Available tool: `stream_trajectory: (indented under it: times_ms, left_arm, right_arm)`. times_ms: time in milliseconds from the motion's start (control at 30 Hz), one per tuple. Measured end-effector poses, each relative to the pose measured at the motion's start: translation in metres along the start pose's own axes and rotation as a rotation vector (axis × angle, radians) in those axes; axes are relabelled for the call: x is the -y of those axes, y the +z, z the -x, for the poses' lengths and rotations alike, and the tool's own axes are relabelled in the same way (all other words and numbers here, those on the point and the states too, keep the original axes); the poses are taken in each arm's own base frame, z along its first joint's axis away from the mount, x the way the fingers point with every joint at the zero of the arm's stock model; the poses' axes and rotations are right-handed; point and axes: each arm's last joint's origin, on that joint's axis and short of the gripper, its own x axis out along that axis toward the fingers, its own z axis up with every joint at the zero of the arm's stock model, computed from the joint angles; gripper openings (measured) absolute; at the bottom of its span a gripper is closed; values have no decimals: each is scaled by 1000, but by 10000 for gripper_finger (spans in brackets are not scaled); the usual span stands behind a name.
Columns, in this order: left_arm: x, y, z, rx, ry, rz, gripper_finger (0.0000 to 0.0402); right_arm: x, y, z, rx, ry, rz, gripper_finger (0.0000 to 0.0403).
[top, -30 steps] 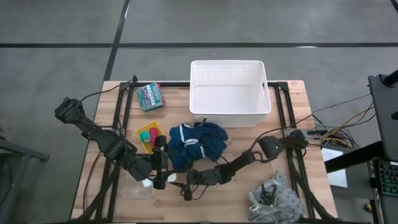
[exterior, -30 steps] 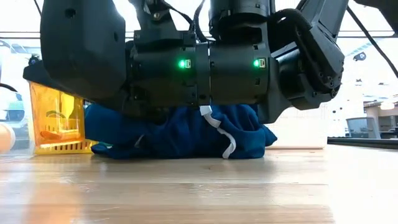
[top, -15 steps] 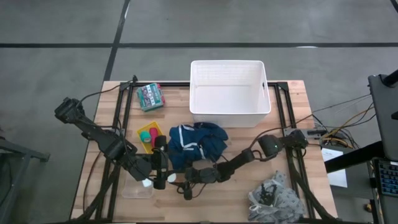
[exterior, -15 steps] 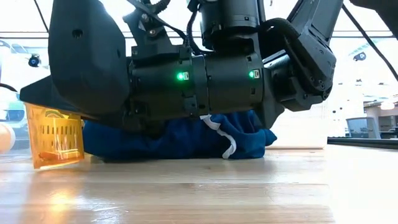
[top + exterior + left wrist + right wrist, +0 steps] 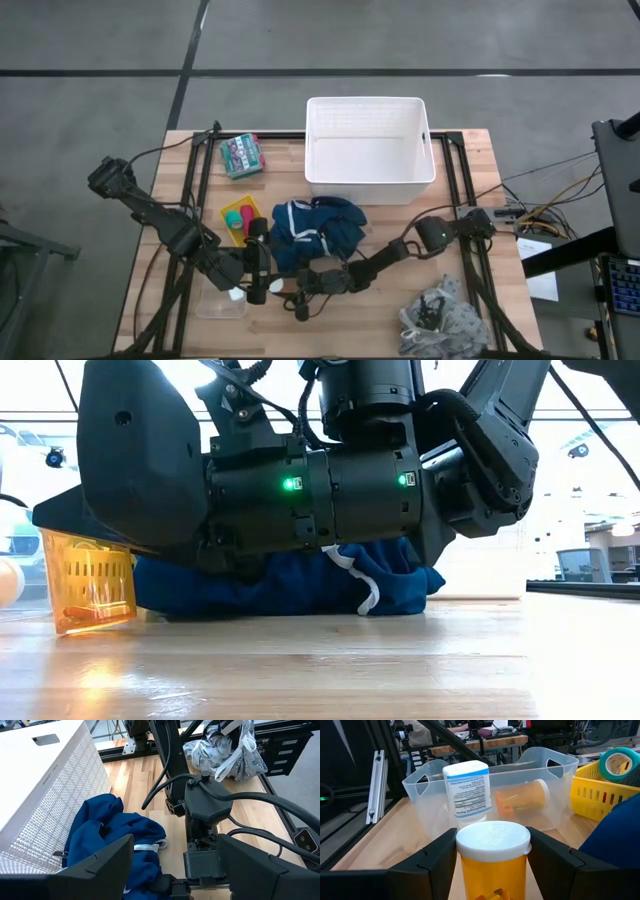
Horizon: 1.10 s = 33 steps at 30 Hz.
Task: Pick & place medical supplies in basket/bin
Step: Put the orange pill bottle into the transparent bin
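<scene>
A small orange pill bottle with a white cap sits between my right gripper's fingers, just right of the clear box; the low view shows the bottle tilted. The clear box holds a white labelled bottle and a second orange bottle. My left gripper is open at the table's near left, pointing right, touching nothing. The dark blue garment lies mid-table. The white tub stands at the far side. The grey-white cloth lies near right. The yellow tray holds tape rolls. My right gripper is shut on the orange pill bottle's body just below the white cap, pinched between the two fingers, one on each side. The fingers come about level from the table's right. The bottle is slightly tilted; whether its base touches the table I cannot tell.
A flat green patterned packet lies at the far left. A green tape roll sits in the yellow tray. Both grippers crowd the near middle of the table between clear box and garment. Black frame rails run along both table sides.
My right gripper, holding the orange bottle, has moved a little down. In the low view the bottle now shows lower, closer and tilted instead of upright. Over the last half second it has barely moved.
</scene>
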Motion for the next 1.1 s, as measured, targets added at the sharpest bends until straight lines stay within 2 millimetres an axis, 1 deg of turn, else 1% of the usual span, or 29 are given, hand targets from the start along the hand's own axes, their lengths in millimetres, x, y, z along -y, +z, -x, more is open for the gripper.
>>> stream_trajectory:
  times_ms: [367, 467, 667, 800, 933, 1100]
  left_arm:
    - [0, 0, 0, 0, 0, 0, 291]
    - [0, 0, 0, 0, 0, 0, 291]
    - [0, 0, 0, 0, 0, 0, 291]
    - [0, 0, 0, 0, 0, 0, 291]
    - [0, 0, 0, 0, 0, 0, 291]
    - [0, 0, 0, 0, 0, 0, 291]
  right_arm:
    - [-1, 1, -1, 4, 1, -1, 219]
    - [0, 1, -1, 5, -2, -4, 235]
    - [1, 2, -1, 6, -9, -23, 289]
    - [1, 2, -1, 6, -9, -21, 316]
    - [1, 2, -1, 5, -10, -21, 329]
    - [1, 2, -1, 5, -10, -20, 334]
